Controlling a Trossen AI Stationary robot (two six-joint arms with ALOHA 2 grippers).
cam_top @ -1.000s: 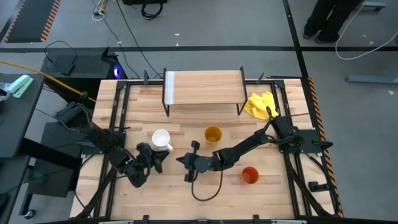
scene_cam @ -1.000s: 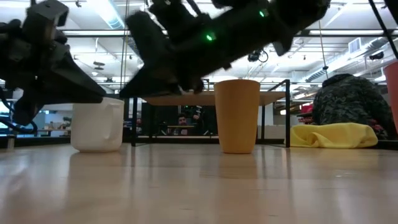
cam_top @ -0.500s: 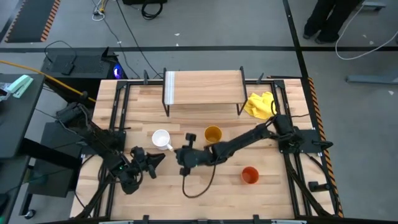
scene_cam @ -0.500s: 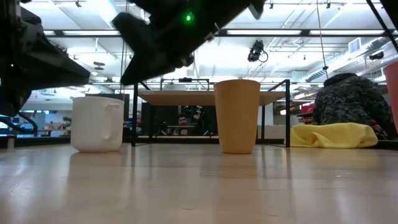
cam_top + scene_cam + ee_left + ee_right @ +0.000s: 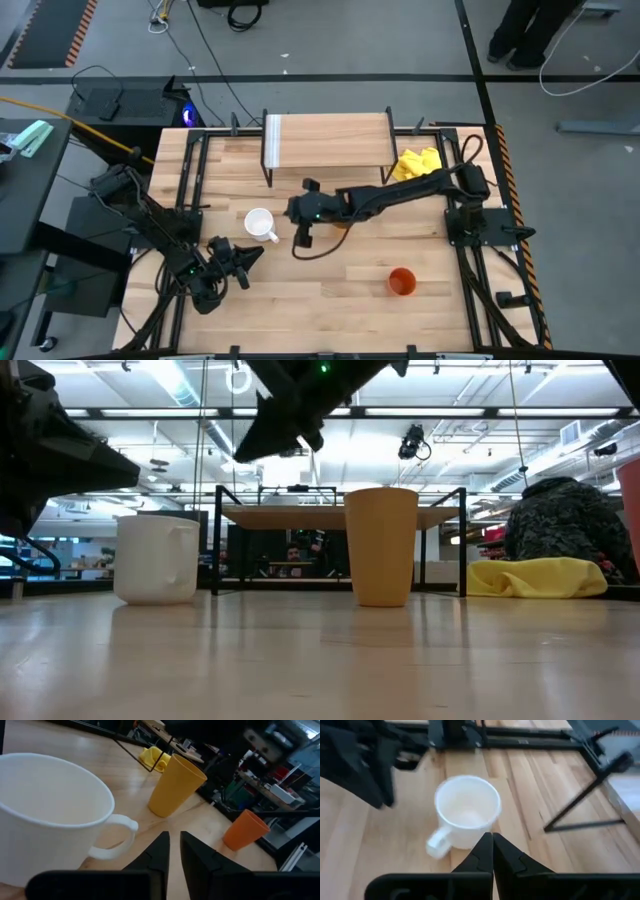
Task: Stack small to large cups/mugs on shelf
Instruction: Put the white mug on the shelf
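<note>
A white ceramic mug with a handle [image 5: 259, 223] stands on the wooden bench [image 5: 300, 300], in front of the low light-wood shelf [image 5: 328, 139]. The right tool [image 5: 301, 214], fingers pressed together, hovers just beside it. The left tool [image 5: 243, 259], fingers nearly together, waits nearby, empty.

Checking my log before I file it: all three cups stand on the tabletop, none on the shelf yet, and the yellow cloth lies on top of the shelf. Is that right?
Not quite. The high view shows the yellow cloth on the tabletop beside the shelf, not on top of it. The rest holds: the white mug, yellow cup and orange cup all stand on the tabletop.
</note>
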